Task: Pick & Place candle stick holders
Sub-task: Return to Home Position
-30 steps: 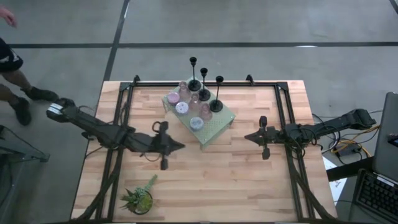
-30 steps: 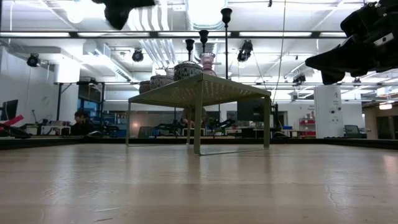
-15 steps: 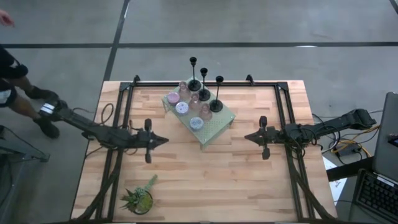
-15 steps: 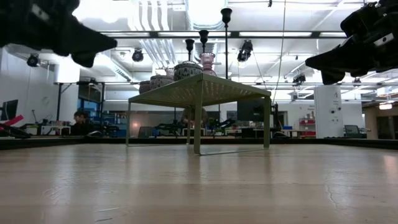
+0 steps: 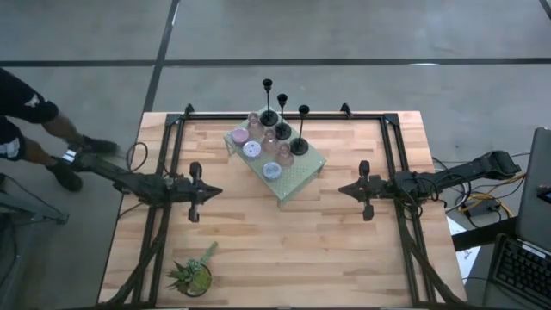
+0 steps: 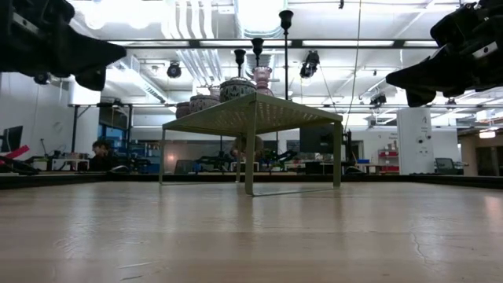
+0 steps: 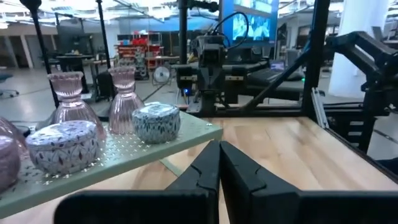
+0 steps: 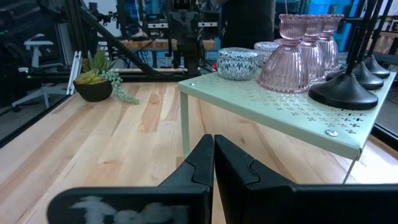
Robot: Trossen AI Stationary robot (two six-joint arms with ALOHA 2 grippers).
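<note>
Left gripper (image 5: pixel 213 191): fingers pressed together, empty, above the table's (image 5: pixel 284 258) left side, clear of the stand.
Right gripper (image 5: pixel 343 189): closed, empty, over the right side.
Holders (image 5: pixel 282 129): on the stand near the far edge. Black round-based thin stems line one side, ribbed pink glass beside them, apparently arranged for display.
Stand (image 5: pixel 303 175): perforated green metal.

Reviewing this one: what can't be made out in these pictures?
Right wrist view: the tall black candlestick holders lose their stem tops at the picture's edge.
Low view: the small round patterned candles sit partly hidden behind the green perforated metal stand's rim.
Low view: the spiky green potted plant does not show.
</note>
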